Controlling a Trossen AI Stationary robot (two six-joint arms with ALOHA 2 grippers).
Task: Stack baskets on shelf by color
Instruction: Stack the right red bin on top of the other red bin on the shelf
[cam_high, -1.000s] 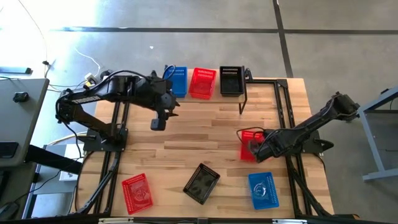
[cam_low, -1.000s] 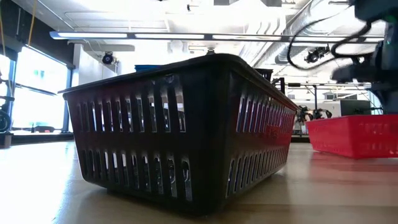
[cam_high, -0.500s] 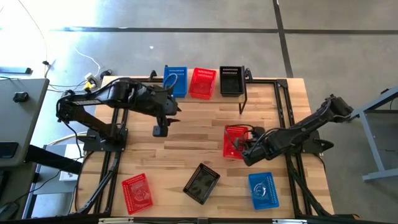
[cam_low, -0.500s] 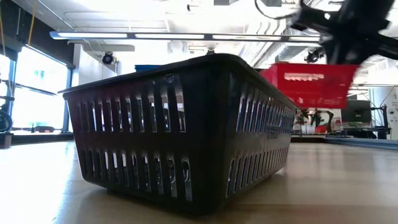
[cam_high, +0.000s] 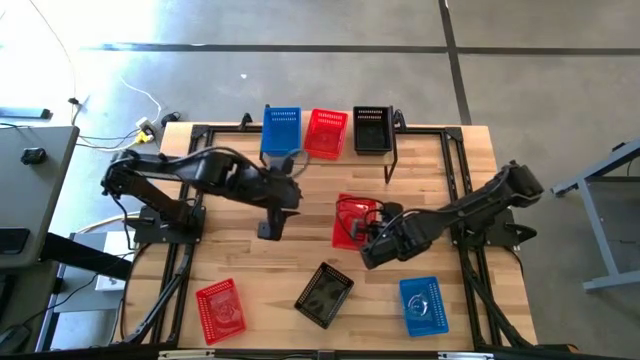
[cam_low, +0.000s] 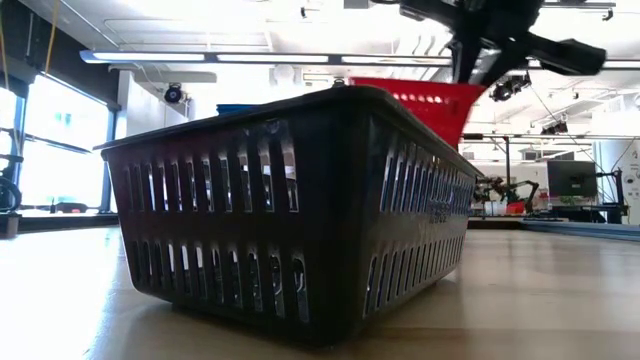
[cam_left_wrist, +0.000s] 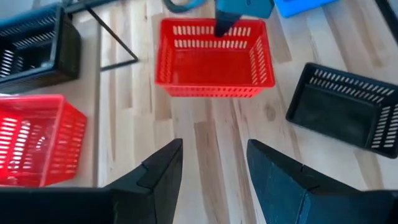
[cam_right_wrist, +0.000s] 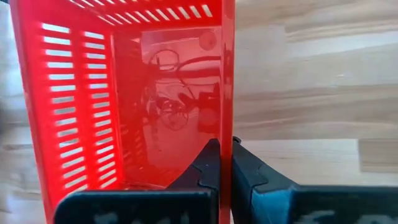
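Note:
A blue (cam_high: 282, 130), a red (cam_high: 326, 133) and a black basket (cam_high: 372, 130) stand in a row on the shelf (cam_high: 350, 152) at the table's far edge. My right gripper (cam_high: 370, 235) is shut on another red basket (cam_high: 350, 220), which hangs above the table's middle and shows high up in the low view (cam_low: 425, 100). My left gripper (cam_high: 270, 228) hovers open to the left of that basket, its fingers (cam_left_wrist: 165, 177) apart with nothing between them. My right gripper pinches the rim of the red basket's long wall (cam_right_wrist: 227, 124), the one facing the table's right edge. One finger (cam_right_wrist: 210, 163) is inside the basket and one outside. The fingers slant down from the right. The basket hangs clear of the table, opening up.
Three loose baskets lie near the front edge: red (cam_high: 220, 305), black (cam_high: 325, 293) and blue (cam_high: 420, 305). The black one fills the low view (cam_low: 290, 200). The shelf's thin black leg (cam_high: 390, 165) stands just beyond the held basket.
My right gripper has lifted the red basket off the table and carried it up and toward the table's left, into the middle. My left gripper has moved toward the near edge and a little down, staying open.

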